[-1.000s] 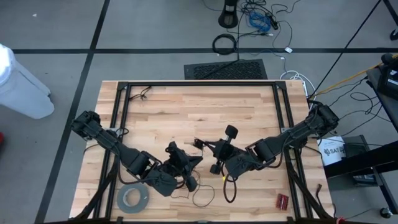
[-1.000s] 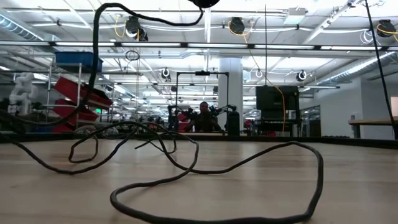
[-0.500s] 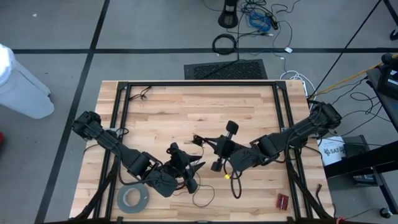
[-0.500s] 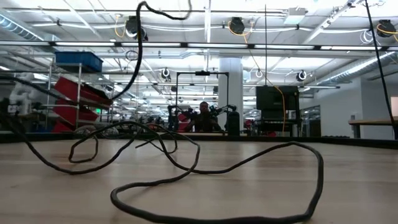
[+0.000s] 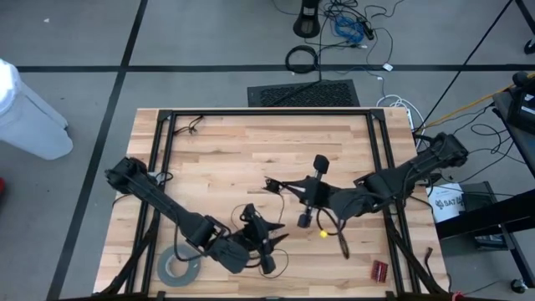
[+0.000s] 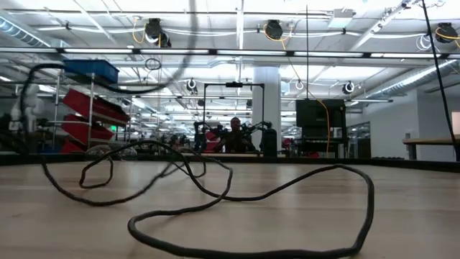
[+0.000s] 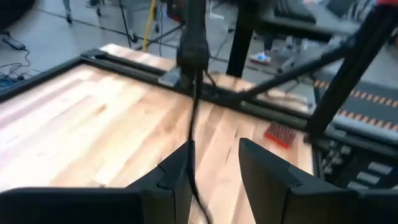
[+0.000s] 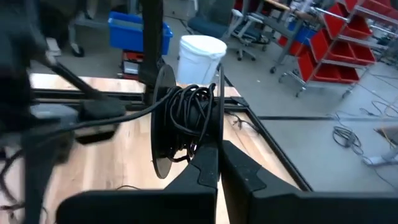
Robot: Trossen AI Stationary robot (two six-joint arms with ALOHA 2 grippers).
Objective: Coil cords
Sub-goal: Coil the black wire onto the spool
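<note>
The cord is a thin dark wire. Part of it is wound on a small black spool [image 8: 189, 115] with round disc sides, and that spool shows edge-on from above [image 5: 284, 186]. My right gripper [image 8: 217, 163] is shut on it, raised above the table's middle. More wire lies in slack loops on the table [image 6: 251, 216] [image 5: 272, 263]. Near the front edge my left gripper [image 7: 214, 171] [image 5: 263, 238] is open, and a stretch of wire [image 7: 193, 124] runs between its fingers toward the spool. My left gripper has the wire [image 7: 189, 165] running close along the inner side of one finger [image 7: 177, 177]; I cannot tell whether it touches. My right gripper pinches the rim of one thin disc side [image 8: 219, 134] of the spool between its two fingers, coming in nearly level from the table's right. The spool stands on edge, lifted clear of the table.
A grey tape roll [image 5: 177, 266] lies at the near left beside my left arm. A small red object [image 5: 380, 269] sits at the near right. A black frame [image 5: 267, 113] borders the tabletop. Thicker cables [image 5: 341, 241] hang from my right arm.
My left gripper has opened and let go of the wire, moving down and toward the table's near edge. My right gripper has risen with the spool. The raised stretch of wire has swung and sagged lower, while the loops on the table have stayed put.
</note>
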